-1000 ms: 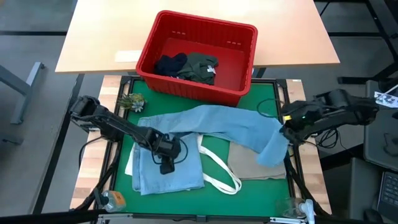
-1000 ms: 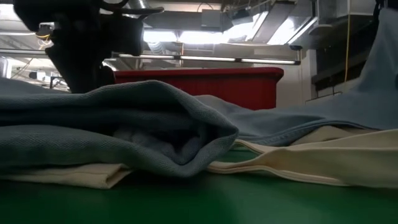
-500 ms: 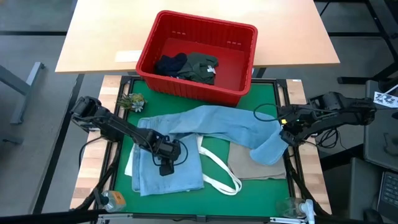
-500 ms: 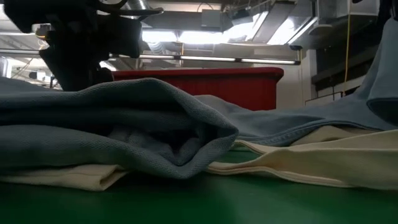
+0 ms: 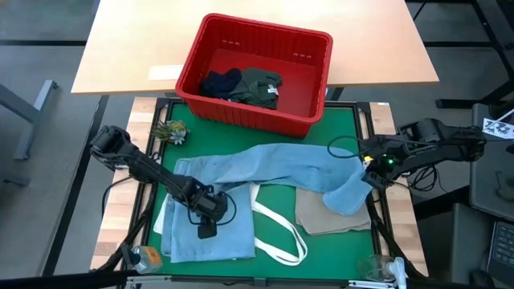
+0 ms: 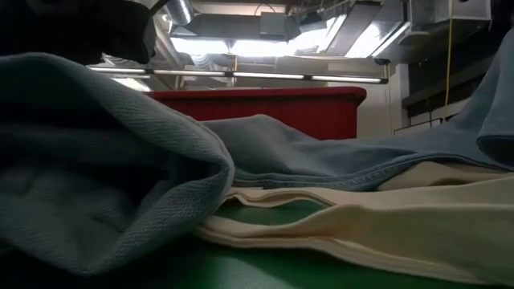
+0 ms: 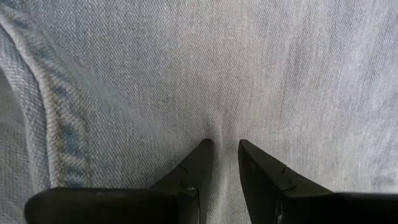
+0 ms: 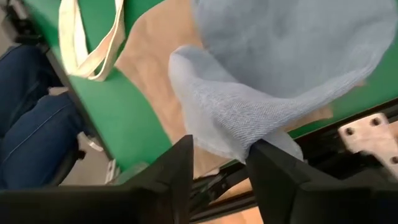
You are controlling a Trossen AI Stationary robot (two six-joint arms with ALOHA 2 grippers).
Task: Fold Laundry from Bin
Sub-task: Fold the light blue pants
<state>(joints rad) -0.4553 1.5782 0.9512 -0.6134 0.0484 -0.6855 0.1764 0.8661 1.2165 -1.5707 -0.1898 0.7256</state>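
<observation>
from above, the red bin (image 5: 255,72) sits at the far edge of the green mat (image 5: 341,132), with a dark navy garment (image 5: 220,83) and a dark olive shirt (image 5: 262,87) still in it. the light blue jeans (image 5: 273,164) lie spread across the mat, over a beige cloth (image 5: 328,218) and a white tote bag (image 5: 277,237). the left gripper (image 5: 204,225) rests on the waist end of the jeans near the front; the right gripper (image 5: 371,175) is at the mat's right edge beside the bunched leg end. at table height, folds of the jeans (image 6: 104,177) fill the near side, cream straps of the tote (image 6: 321,233) lie below them and the bin (image 6: 265,112) stands behind. the left wrist camera shows its fingers (image 7: 193,171) a narrow gap apart, tips pressed into the denim (image 7: 205,68); whether they pinch it cannot be told. the right wrist camera shows its fingers (image 8: 177,168) parted, with the leg end (image 8: 261,106) lying loose between them, not clamped.
</observation>
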